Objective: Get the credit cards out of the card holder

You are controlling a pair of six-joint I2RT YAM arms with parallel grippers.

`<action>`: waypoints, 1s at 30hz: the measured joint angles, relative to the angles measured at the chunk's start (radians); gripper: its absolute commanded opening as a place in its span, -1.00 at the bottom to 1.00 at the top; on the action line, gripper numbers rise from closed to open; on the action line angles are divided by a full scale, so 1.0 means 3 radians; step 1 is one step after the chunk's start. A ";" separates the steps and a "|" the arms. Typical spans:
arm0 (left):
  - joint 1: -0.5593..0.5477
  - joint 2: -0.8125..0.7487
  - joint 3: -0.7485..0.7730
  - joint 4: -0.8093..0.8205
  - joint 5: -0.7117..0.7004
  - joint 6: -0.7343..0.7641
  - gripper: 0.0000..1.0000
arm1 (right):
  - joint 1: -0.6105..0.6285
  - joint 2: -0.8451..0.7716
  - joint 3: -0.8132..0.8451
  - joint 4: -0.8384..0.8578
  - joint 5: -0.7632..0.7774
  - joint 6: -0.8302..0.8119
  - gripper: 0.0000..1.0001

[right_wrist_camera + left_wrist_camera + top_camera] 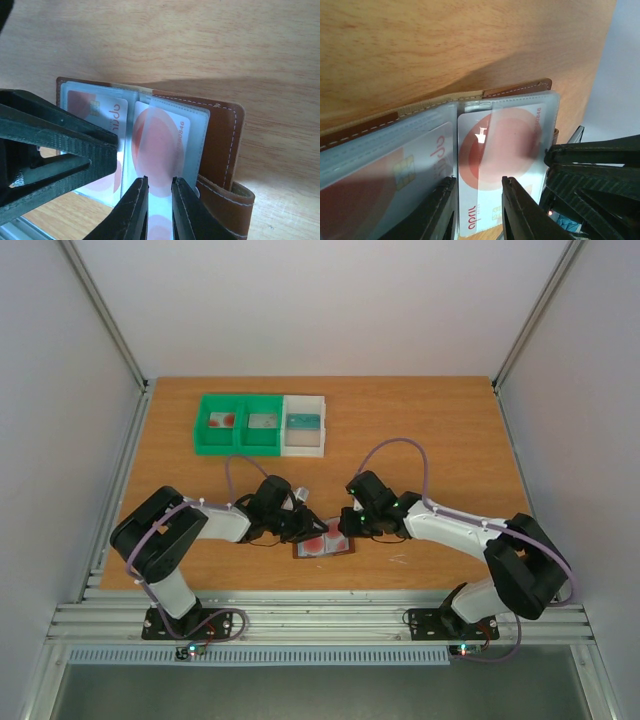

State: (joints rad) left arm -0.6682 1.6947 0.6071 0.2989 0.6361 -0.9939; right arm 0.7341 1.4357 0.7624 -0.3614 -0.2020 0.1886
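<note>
Left tool [477,185] and right tool [159,182], narrowly parted, flank the card holder [220,135]; bins [240,447] well apart.

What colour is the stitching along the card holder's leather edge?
White, against the brown card holder; clearest in the right wrist view.

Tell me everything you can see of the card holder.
The card holder is brown leather with pale stitching, lying open on the wooden table. Clear plastic sleeves inside hold white cards printed with red circles. The left tool and right tool reach onto its sleeves from opposite sides.
</note>
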 measured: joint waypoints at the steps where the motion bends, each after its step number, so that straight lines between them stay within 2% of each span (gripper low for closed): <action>1: 0.0000 0.0001 0.0000 0.0001 -0.0003 0.0001 -0.46 | 0.0000 0.0019 -0.0003 0.0005 0.0000 -0.0003 -0.71; 30: -0.0001 0.0039 -0.0018 0.0127 -0.0072 -0.0018 -0.46 | 0.0000 0.0314 -0.0057 0.0020 0.0131 -0.0055 -0.82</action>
State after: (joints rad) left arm -0.6685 1.7065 0.6018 0.3370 0.6144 -0.9993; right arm 0.7341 1.5299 0.7452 -0.3553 -0.1627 0.1722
